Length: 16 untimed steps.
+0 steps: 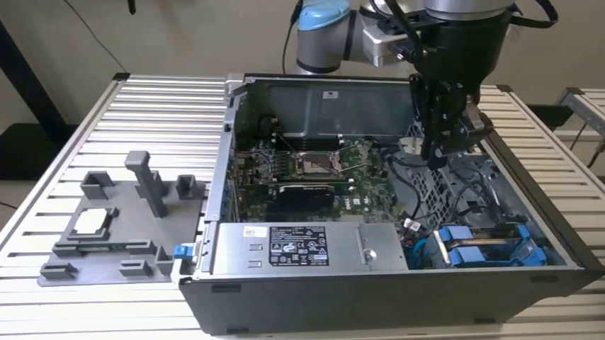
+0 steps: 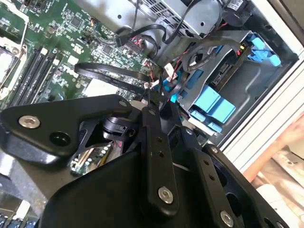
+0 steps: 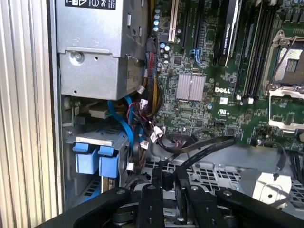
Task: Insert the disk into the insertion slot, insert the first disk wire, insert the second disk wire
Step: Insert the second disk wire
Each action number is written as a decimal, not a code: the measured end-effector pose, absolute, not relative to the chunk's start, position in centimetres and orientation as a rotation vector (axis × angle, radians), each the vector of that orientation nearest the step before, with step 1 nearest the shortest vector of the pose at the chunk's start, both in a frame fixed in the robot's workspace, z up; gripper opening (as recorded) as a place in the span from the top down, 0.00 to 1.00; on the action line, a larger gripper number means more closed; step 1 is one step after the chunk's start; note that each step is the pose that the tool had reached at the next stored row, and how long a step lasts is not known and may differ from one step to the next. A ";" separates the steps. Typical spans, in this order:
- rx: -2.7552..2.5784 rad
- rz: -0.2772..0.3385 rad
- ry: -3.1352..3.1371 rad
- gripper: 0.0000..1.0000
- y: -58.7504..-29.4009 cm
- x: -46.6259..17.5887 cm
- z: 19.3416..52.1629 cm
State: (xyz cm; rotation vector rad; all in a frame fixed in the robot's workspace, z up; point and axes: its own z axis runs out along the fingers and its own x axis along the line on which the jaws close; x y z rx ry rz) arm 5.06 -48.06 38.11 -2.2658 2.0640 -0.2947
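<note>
Blue plastic-framed disk (image 3: 108,161) sits in grey sheet-metal insertion slot (image 3: 95,139).

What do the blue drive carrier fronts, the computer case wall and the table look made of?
Blue carrier fronts: likely moulded plastic, with a uniform bright colour and a soft sheen. Case wall: apparently coated sheet metal, dull dark grey with thin folded edges. Table: probably aluminium, made of matte silver ribbed profiles.
</note>
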 end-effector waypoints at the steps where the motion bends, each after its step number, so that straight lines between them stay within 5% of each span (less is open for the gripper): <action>1: -2.267 -0.298 2.065 0.74 -48.1 5.0 38.0; 11: -2.270 -0.318 2.066 0.74 -48.1 4.7 37.8; 16: -2.270 -0.320 2.067 0.83 -48.1 4.7 37.9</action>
